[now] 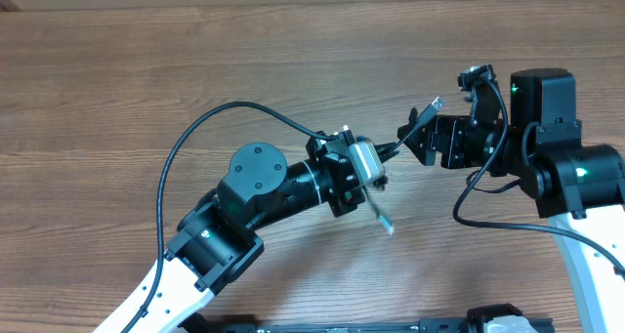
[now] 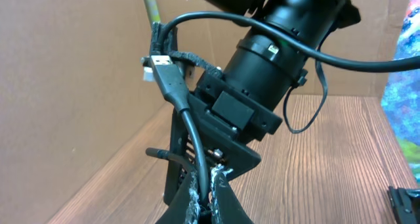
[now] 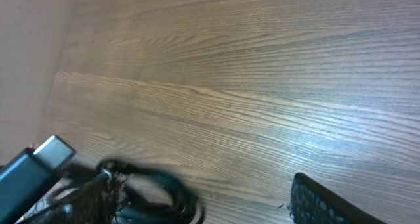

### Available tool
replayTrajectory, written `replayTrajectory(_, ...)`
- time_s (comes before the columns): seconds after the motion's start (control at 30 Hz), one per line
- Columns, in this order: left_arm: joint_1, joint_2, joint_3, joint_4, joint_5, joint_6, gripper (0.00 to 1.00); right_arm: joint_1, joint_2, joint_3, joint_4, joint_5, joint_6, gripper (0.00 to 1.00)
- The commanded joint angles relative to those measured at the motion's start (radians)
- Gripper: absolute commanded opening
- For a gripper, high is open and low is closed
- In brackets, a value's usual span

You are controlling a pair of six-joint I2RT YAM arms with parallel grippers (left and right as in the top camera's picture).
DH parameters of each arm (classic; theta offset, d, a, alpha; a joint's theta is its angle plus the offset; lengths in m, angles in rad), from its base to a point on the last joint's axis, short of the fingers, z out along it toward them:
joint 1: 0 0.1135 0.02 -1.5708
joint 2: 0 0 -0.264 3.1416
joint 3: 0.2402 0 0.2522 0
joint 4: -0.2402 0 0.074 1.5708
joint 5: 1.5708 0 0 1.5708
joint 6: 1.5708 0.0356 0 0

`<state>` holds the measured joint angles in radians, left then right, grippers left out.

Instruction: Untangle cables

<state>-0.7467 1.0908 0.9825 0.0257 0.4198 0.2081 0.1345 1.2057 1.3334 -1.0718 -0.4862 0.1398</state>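
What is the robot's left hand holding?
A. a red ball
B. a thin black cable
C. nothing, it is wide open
B: in the left wrist view the left hand is pinched shut on a thin black cable that runs up to a silver-tipped plug.

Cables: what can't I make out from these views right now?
Overhead: where the cables cross is hidden between the left hand and right hand.
Right wrist: their loop is blurred, cut by the bottom edge.
Left wrist: left hand's grip point cut off at bottom edge.
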Motion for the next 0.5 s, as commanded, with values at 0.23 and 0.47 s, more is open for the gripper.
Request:
replayTrajectory(0.23,-0.005,-0.023,0.002,0.009,0.0,-0.011,0.04,0.004,0.004,0.012,0.002,-0.031,0.003,0.82)
replayTrajectory(0.47,-0.005,-0.022,0.002,-0.082,-0.214,-0.011,0.04,0.004,0.004,0.012,-0.001,-0.031,0.018,0.88)
